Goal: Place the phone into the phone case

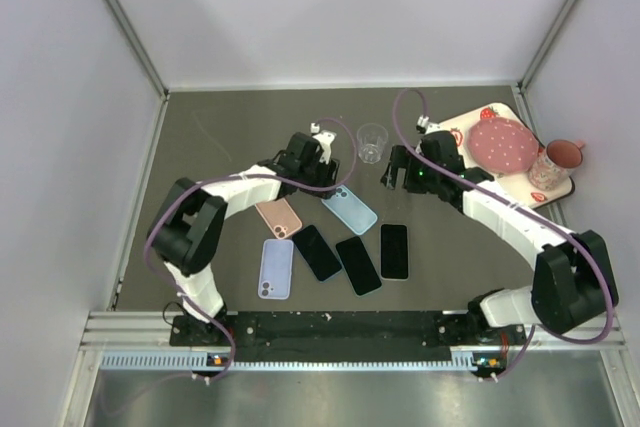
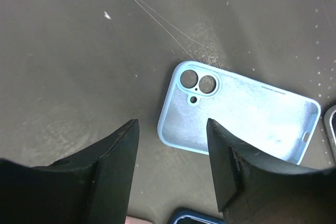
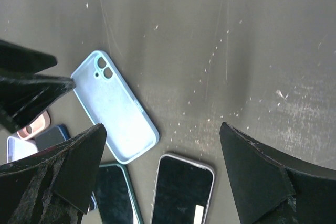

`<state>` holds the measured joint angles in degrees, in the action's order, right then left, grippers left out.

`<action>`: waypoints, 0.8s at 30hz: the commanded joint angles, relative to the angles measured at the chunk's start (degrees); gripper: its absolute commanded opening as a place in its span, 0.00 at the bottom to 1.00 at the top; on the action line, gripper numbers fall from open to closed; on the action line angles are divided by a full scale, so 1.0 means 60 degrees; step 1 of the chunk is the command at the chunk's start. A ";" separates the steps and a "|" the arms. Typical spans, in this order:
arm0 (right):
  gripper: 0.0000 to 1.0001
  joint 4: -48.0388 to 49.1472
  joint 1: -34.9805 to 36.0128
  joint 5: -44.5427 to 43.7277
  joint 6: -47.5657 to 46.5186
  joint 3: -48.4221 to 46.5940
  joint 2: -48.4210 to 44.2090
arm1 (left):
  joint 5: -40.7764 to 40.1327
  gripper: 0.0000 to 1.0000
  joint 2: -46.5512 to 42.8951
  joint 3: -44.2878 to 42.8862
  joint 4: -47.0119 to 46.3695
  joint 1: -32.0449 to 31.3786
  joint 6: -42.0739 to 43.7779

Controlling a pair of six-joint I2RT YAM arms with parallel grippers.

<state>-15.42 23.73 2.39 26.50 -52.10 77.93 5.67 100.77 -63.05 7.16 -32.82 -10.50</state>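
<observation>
Light blue case [image 1: 349, 210] lies flat mid-table. Left gripper [image 1: 325, 175] is just far-left of it, right gripper [image 1: 393, 172] far-right, beside the clear cup [image 1: 371, 142]. White-edged phone [image 1: 395, 251] lies nearer, right of two dark phones.

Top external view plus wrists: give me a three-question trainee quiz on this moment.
1. True or false: the left pincer is shut on a phone.
2. Which case lies open side up just ahead of the left pincer? A green case, B light blue case, C black case.
3. Fill in: the pink plate rests on a ____.
Key: 1 false, it is open and empty; 2 B; 3 tray.
</observation>
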 commanded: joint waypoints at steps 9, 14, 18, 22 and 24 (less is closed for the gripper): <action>0.90 -0.0125 -0.0087 0.0451 -0.0125 0.0055 -0.0742 | 0.0593 0.40 0.1544 -0.0918 -0.0285 0.0167 0.0066; 0.90 -0.0140 -0.0087 0.0582 -0.0139 -0.0048 -0.0742 | 0.0549 0.20 0.1574 -0.0874 -0.0197 0.0167 -0.0182; 0.90 -0.0140 -0.0087 0.0670 -0.0110 -0.0062 -0.0728 | -0.0108 0.00 0.1195 -0.0656 0.0329 0.0167 -0.0855; 0.90 -0.0154 -0.0087 0.0743 -0.0125 -0.0092 -0.0655 | -0.0652 0.00 0.0740 -0.0274 0.0726 0.0167 -0.1836; 0.90 -0.0140 -0.0102 0.0787 -0.0110 -0.0136 -0.0611 | -0.0681 0.00 0.0549 -0.0084 0.0828 0.0152 -0.2086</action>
<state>-16.62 23.44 6.13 26.06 -51.00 74.85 5.28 108.09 -65.91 8.21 -32.23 -17.34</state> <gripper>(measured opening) 0.903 0.012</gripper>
